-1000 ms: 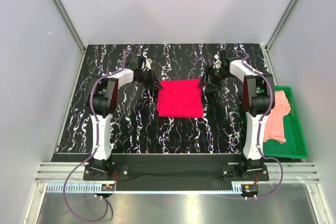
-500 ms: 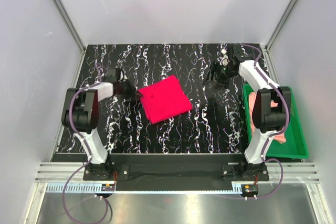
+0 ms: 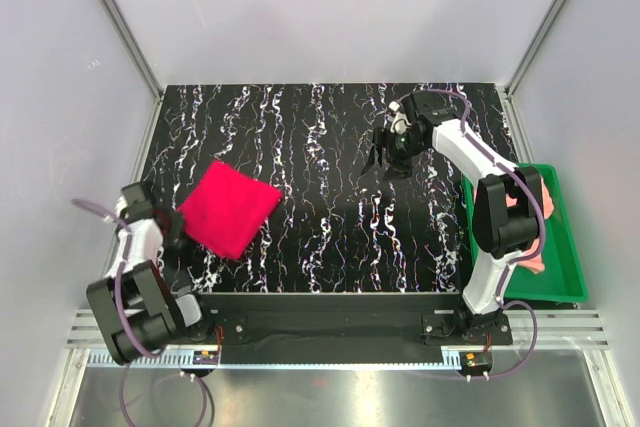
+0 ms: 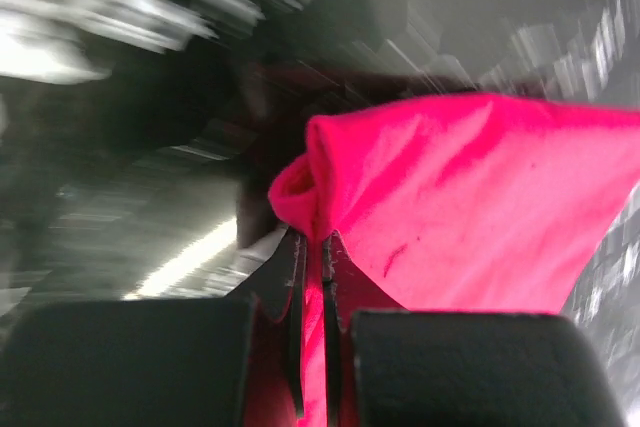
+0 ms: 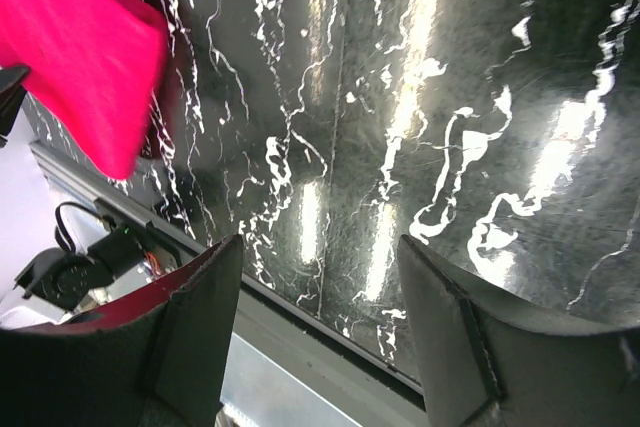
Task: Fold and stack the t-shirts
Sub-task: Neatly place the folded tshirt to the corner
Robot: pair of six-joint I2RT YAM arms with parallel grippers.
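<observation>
The folded crimson-red t-shirt lies at the left front of the black marbled table, turned like a diamond. My left gripper is shut on its near-left corner; in the left wrist view the red cloth is pinched between the closed jaws. My right gripper is open and empty over the right back of the table; its view shows the red t-shirt far off. The salmon-pink t-shirt lies in the green tray, mostly hidden by the right arm.
The green plastic tray stands at the right edge of the table. Grey walls close in the table on three sides. The metal rail with the arm bases runs along the front edge.
My left gripper has dragged the red t-shirt from the table's middle to the left front, turning it. My right gripper has risen, still open.
</observation>
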